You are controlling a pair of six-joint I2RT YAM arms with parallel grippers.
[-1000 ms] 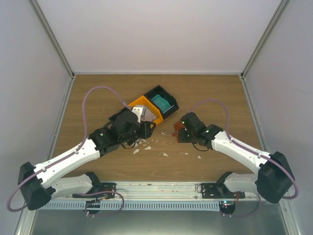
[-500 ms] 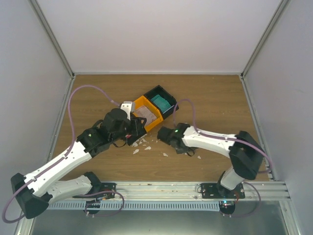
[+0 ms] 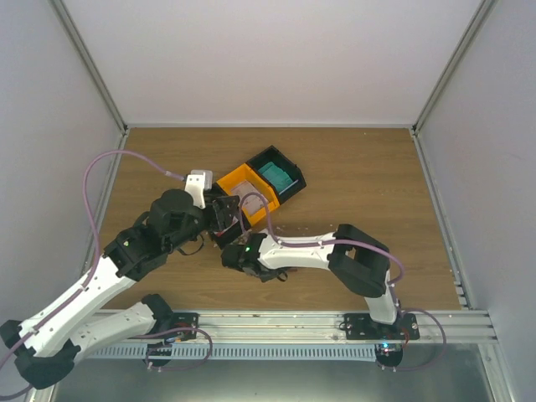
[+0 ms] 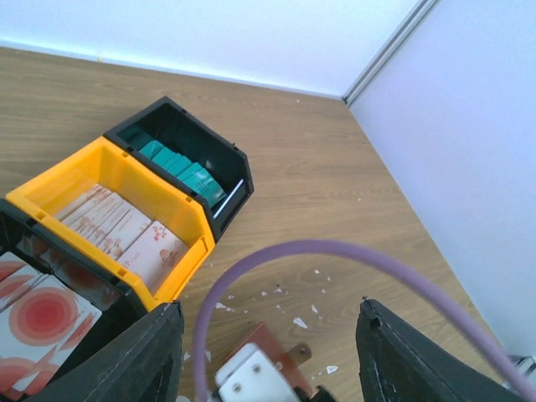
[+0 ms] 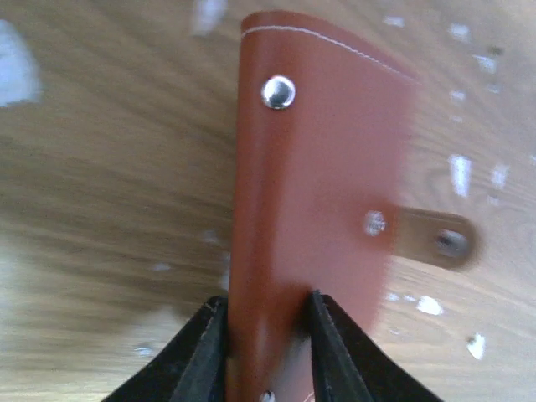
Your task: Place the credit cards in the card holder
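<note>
My right gripper is opening around the card holder, a reddish-brown leather wallet with metal studs, edge-on just above the wood. It also shows in the left wrist view, under the right gripper's white body. In the top view my right gripper reaches far left, just below my left gripper. My left gripper is open and empty above it. Teal credit cards stand in a black bin. Pale pink cards fill the orange bin. White cards with red rounds lie at the lower left.
Small white scraps are scattered on the wooden table around the wallet, and also show in the right wrist view. A purple cable arcs across the left wrist view. White walls enclose the table on three sides.
My right arm has swung left across the table with the card holder, from the right side to just under the left gripper. My left arm has drawn back to the left.
</note>
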